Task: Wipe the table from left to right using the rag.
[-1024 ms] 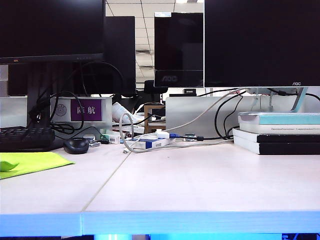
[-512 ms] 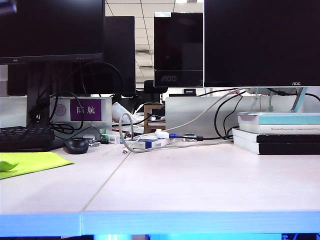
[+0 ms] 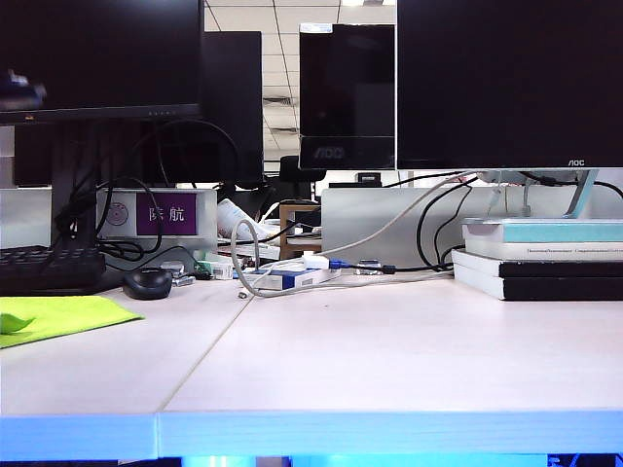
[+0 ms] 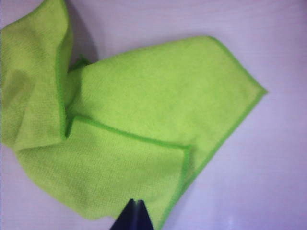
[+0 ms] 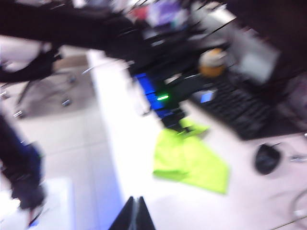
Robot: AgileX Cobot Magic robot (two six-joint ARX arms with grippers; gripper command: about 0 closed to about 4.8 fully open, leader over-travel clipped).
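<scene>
1. At the left end of the table (image 3: 389, 360), the rag (image 3: 58, 316) lay flat on the white top, partly cut off by the edge of the exterior view. From the left wrist view the rag (image 4: 129, 139) was rumpled, with one corner folded over itself and a stitched hem showing.
2. A black mouse (image 3: 148, 282) sat just behind the rag, beside a dark keyboard (image 3: 49, 268).
3. A thin seam split the white top into two panels. Cables, small boxes and a stack of books (image 3: 540, 258) lined the back; dark monitors (image 3: 506, 83) stood above.
4. Left gripper (image 4: 135, 215): directly over the rag, fingers together in a dark point, nothing between them. There was no contact with the cloth.
5. Right gripper (image 5: 134, 213): fingers together, empty, held above the table well apart from the rag (image 5: 189, 160). This view was motion-blurred; the other arm's dark body showed over the rag's far edge.
</scene>
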